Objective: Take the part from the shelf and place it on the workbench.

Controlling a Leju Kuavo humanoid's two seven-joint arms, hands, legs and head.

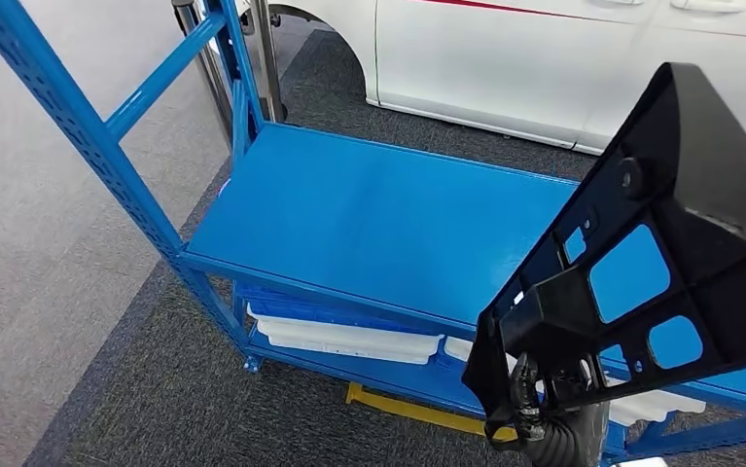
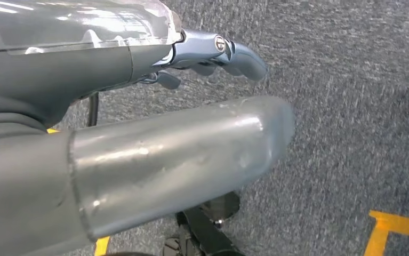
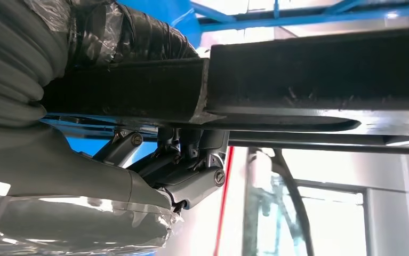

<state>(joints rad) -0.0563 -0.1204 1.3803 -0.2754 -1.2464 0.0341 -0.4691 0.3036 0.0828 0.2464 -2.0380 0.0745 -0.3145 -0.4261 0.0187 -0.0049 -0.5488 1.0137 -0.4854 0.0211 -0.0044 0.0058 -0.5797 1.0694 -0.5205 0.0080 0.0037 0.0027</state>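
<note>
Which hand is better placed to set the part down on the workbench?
Right. The right hand already grips the black part, held up above the blue shelf. The left hand holds nothing and hangs over the carpet.

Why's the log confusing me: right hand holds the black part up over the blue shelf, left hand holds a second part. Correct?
Not quite. The left hand holds nothing; the left wrist view shows it over grey carpet. The right hand does hold the black part above the blue shelf.
</note>
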